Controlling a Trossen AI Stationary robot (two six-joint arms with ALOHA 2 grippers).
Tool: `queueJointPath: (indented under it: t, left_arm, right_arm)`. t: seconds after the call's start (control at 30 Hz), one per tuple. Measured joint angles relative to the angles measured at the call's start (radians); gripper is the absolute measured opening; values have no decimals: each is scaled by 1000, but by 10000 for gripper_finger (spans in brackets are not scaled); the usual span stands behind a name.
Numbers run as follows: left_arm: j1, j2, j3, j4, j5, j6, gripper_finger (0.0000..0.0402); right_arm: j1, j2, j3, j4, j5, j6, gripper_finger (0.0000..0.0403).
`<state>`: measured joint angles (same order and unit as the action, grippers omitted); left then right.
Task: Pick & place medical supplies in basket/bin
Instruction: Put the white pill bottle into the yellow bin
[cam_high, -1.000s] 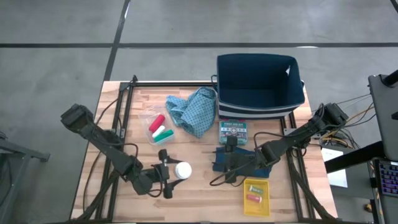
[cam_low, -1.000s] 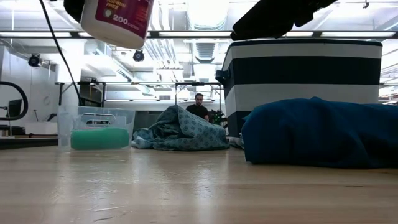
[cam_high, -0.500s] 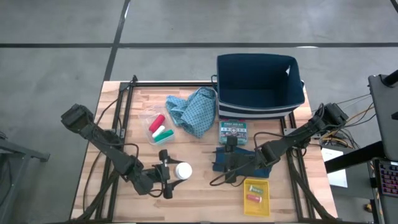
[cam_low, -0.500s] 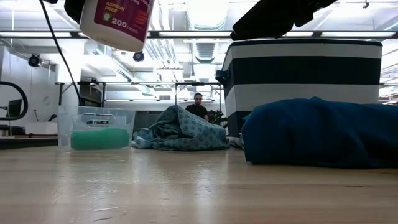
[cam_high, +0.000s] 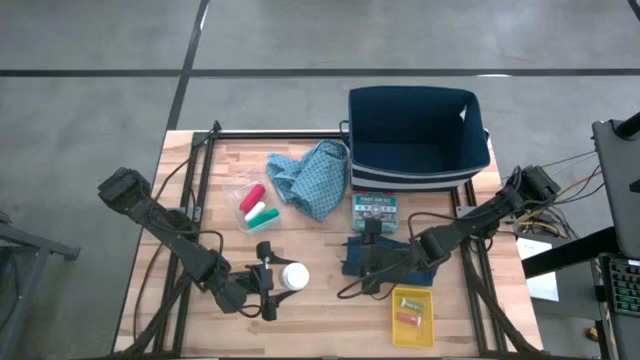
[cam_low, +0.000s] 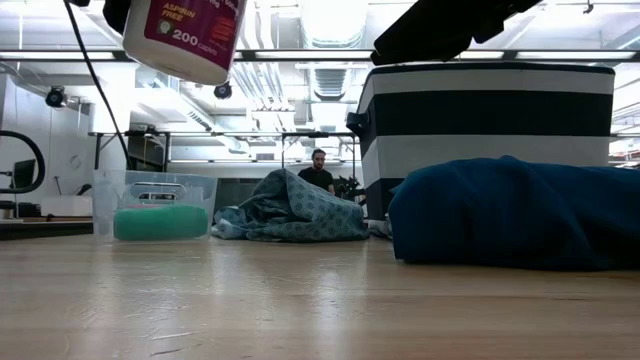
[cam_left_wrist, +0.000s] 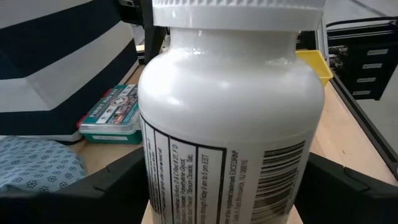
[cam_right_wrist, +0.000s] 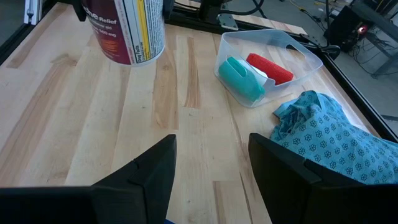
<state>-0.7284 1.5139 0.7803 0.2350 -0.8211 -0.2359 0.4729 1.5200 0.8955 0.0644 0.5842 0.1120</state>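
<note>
**Pill bottle up in the air, near-left of the table**

Left gripper is clamped on the white pill bottle, clear of the wood, open board around it. Right gripper hangs over the dark teal folded cloth, fingers apart and seemingly empty. The basket sits at the far edge.

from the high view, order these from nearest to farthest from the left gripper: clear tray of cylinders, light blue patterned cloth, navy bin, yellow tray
The left gripper holds the white pill bottle near the table's front.
1. Clear tray of cylinders, just behind it.
2. Light-blue patterned cloth, behind and to the right.
3. Yellow tray, front right.
4. Navy bin, at the back right.
</note>
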Motion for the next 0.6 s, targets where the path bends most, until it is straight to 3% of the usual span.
queueJointPath:
  t: [0.6]
  left_arm:
    - [2,0,0,-29,0,0,326]
  right_arm:
    - [-3,0,0,1,0,46,199]
